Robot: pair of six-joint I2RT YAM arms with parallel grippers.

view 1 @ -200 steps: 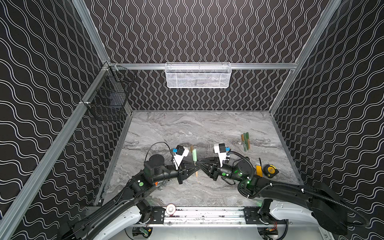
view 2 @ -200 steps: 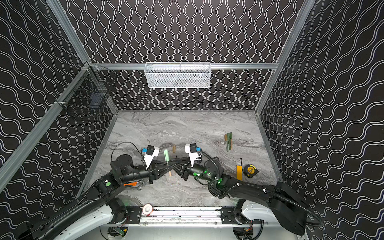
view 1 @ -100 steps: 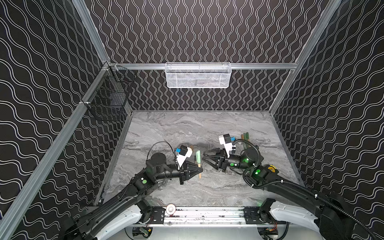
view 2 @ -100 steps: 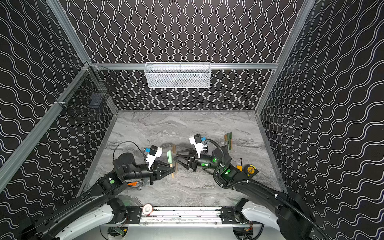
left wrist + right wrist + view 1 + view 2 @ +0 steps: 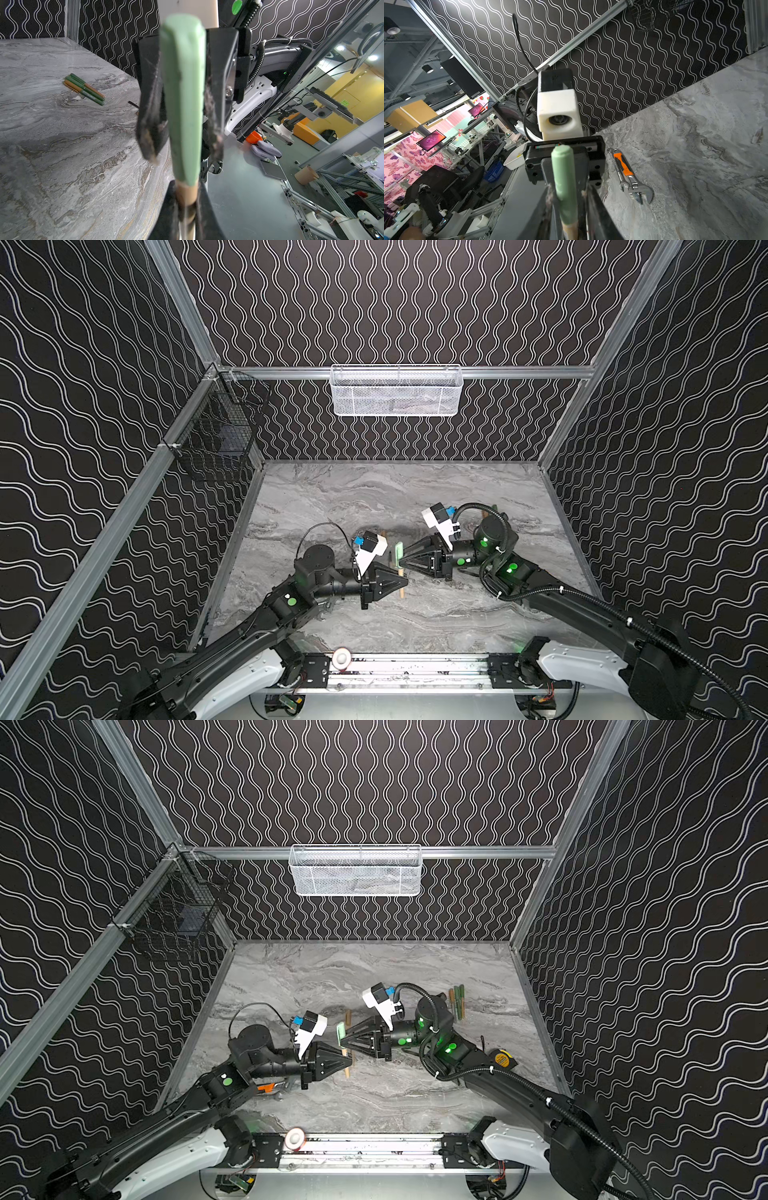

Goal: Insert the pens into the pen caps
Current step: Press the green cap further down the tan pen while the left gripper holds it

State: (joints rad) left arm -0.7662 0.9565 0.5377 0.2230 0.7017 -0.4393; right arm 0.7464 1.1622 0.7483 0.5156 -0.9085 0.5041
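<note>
Your left end effector (image 5: 406,581) clamps the tan pen (image 5: 186,193); your right end effector (image 5: 401,562), facing it, is open around the light-green pen cap (image 5: 182,93) fitted over that pen's end.

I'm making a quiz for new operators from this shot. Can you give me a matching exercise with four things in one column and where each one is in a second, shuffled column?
Things
1. light green cap
2. tan pen
3. orange-handled wrench
4. white mesh basket

Places
A. hanging from the rail on the back wall
B. clamped in the left gripper
C. lying flat on the table
D. between the right gripper's open fingers

Pairs: 1-D, 2-B, 3-C, 4-A
</note>
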